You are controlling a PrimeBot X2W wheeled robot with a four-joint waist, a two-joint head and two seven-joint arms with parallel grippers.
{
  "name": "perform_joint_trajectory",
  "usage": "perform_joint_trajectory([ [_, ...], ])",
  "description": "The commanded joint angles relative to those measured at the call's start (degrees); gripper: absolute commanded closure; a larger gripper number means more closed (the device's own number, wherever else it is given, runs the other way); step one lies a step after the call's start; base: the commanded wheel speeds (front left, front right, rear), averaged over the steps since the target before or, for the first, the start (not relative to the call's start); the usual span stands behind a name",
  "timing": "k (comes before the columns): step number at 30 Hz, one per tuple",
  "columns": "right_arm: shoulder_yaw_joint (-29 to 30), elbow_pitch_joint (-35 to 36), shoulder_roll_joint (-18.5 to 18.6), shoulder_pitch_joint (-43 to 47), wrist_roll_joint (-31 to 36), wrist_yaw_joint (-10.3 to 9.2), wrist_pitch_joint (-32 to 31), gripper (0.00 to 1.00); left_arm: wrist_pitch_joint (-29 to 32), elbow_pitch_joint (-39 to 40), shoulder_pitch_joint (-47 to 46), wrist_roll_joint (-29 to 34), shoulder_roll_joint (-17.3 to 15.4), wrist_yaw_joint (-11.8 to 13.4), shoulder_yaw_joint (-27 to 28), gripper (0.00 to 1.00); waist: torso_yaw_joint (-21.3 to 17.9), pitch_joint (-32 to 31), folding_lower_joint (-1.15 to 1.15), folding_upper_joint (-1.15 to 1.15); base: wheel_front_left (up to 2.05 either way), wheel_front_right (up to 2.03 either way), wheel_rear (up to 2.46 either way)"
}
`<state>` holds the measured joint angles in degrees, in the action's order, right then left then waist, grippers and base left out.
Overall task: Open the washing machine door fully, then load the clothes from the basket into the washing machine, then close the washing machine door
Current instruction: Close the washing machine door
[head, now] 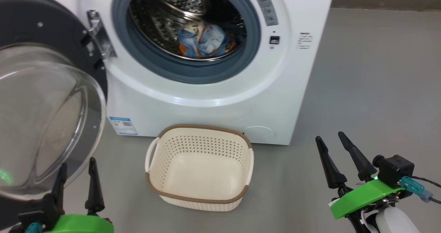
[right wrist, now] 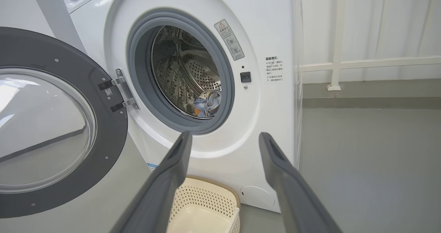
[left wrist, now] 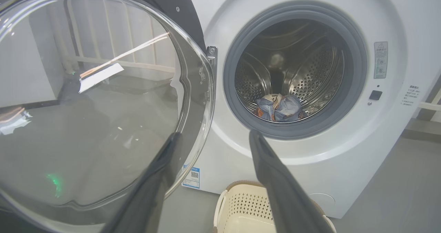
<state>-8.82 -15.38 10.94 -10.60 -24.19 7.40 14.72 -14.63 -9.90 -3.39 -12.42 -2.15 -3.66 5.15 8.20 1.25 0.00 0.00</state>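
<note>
Washing machine [head: 213, 109]: the clothes [head: 206, 42], blue with orange and cream, lie bunched low in the steel drum behind the grey ring. Washing machine door [head: 51, 116]: stands wide open to the left on its hinge. Basket [head: 200, 128]: on the floor just before the machine, cream bottom bare. My left gripper [head: 77, 162] and right gripper [head: 329, 135]: fingers spread wide, holding nothing.

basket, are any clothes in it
No, the basket shows a bare cream floor, and the clothes lie inside the washing machine.
</note>
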Motion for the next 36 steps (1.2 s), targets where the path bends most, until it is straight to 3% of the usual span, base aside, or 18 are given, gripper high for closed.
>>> perform_joint_trajectory([
  [1, -1.5, 1.2, 0.5, -0.1, -0.1, 0.09, 0.3, 0.00, -0.4, 1.5, -0.9, -0.3, -0.7, 0.6, 1.6, 0.00, 2.6, -0.3, 0.00, 0.00, 0.00, 0.00, 0.00],
  [28, -3.3, 0.6, 0.9, -0.5, -1.3, 0.09, 0.3, 0.00, -0.4, 1.5, 0.2, -1.4, -0.7, 2.8, 0.2, 0.00, 19.3, -0.9, 0.00, 0.00, 0.00, 0.00, 0.00],
  [36, -4.9, 0.2, 0.5, -1.6, -1.7, 0.09, 0.3, 0.00, -0.4, 2.3, 1.0, -1.7, -0.7, 3.1, 0.9, 0.00, 21.3, -1.0, 0.00, 0.00, 0.00, 0.00, 0.00],
])
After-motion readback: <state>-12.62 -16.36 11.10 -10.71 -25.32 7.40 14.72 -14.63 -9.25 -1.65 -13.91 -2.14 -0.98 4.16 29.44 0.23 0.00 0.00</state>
